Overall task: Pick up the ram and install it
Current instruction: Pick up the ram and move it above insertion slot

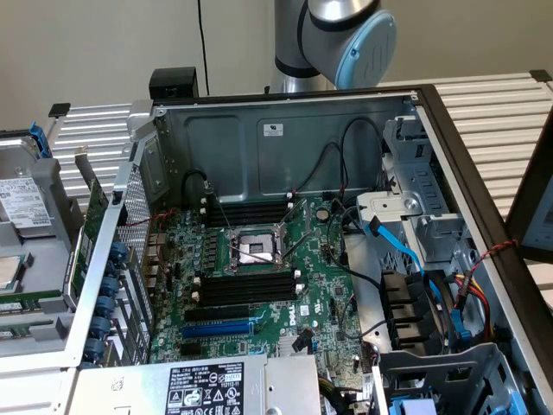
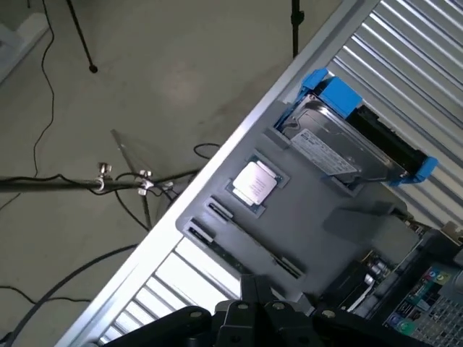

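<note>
Nearest you in the exterior view, the power supply is sitting at the front edge of the open computer case. Just beyond it, on the motherboard, the near bank of black memory slots is lying empty. Past the processor socket, the far bank is showing empty too. So you are looking at an install that is not yet made: no stick is sitting in any slot on the board.

Off to the exterior view's left, outside the case, the grey parts tray is resting on the bench. The ram is lying at the tray's near end, just nearer than a loose processor chip, with the hard drive farther back.

The wrist view is looking down on that same tray, where the ram is sitting in its groove beside the chip. The end effector is hanging above the tray, high over the ram and, as far as you can judge, not touching it. Its fingers are pressed together and pinching nothing. I am judging the pick-up as not yet done, so both the grasp and the seating are left to do.

Farthest back, the arm is rising behind the case's rear wall.
</note>
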Controlling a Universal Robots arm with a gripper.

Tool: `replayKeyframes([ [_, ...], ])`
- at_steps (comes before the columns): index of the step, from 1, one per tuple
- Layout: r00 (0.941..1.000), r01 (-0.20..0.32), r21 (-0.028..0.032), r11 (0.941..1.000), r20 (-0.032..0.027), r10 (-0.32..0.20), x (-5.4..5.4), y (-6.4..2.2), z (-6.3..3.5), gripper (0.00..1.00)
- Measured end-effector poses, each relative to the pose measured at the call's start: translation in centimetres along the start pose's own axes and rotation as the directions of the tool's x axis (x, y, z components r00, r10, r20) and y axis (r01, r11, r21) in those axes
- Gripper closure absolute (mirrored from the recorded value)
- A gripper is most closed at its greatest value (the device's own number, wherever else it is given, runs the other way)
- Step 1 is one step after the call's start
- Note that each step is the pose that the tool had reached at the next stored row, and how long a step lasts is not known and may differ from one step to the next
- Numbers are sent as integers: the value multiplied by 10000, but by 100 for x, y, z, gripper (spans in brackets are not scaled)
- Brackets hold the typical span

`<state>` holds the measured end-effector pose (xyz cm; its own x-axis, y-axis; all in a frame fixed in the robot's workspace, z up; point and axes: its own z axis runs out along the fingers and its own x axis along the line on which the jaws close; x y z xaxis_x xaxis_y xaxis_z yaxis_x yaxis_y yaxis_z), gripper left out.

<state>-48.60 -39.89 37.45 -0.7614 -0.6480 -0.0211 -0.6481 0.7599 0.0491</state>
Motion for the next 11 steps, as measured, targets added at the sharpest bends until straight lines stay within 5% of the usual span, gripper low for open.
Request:
replayKeyframes([
  [5,9959,902,-21,9959,-43,-902,0,0,3,89],
  [11,9801,1984,-51,9801,-93,-1984,0,-1,9,89],
])
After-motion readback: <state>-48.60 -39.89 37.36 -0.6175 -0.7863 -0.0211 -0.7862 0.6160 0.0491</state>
